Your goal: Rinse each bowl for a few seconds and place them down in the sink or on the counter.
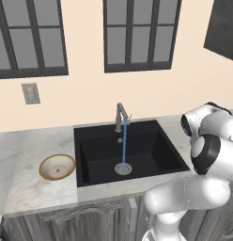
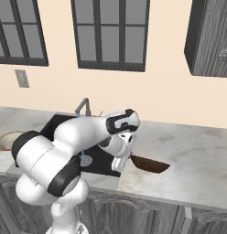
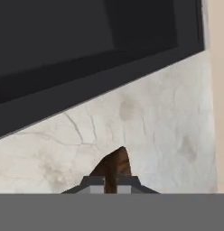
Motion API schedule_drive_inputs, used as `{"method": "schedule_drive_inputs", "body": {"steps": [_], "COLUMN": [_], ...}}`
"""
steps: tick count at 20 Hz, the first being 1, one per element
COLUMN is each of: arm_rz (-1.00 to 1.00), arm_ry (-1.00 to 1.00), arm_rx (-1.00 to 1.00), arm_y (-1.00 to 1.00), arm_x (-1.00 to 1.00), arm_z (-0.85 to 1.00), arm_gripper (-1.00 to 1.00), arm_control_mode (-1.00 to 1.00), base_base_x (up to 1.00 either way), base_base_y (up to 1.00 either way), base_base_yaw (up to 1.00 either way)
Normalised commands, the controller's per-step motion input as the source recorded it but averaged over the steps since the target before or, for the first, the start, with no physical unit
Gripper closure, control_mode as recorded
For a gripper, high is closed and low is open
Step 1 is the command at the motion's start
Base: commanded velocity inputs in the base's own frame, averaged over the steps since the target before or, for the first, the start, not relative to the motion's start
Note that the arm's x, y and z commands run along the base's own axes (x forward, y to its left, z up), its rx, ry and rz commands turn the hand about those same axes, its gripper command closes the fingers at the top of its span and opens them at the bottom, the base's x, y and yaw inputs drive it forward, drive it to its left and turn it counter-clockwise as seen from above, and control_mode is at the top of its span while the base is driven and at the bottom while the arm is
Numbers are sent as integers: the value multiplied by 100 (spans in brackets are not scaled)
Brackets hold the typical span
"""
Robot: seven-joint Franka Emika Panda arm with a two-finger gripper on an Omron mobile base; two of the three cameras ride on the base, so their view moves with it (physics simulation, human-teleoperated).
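Brown bowl (image 2: 150,164) sits tilted just above the counter (image 2: 197,155), right of the sink (image 1: 137,146), its rim pinched in the closed gripper (image 2: 120,165). Tan bowl (image 1: 57,167) rests on the counter left of the sink, where water (image 1: 124,146) runs.

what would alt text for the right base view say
The white arm's gripper, shut on the rim of the dark brown bowl, holds it at the marble counter right of the black sink.
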Motion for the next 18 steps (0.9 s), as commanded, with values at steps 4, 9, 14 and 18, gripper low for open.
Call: {"method": "schedule_drive_inputs", "body": {"steps": [4,9,14,18], "arm_rz": [-10,-6,-3,-2], "arm_ry": [8,6,3,0], "arm_rx": [25,27,21,6], "arm_y": [-77,-62,-22,0], "arm_x": [-2,-2,4,3], "arm_z": [-61,-73,1,73], "arm_gripper": [100,100,-100,-100], "arm_control_mode": [-100,-100,-100,-100], "base_base_x": [0,0,0,0], "base_base_y": [0,0,0,0], "base_base_yaw": [0,0,0,0]}}
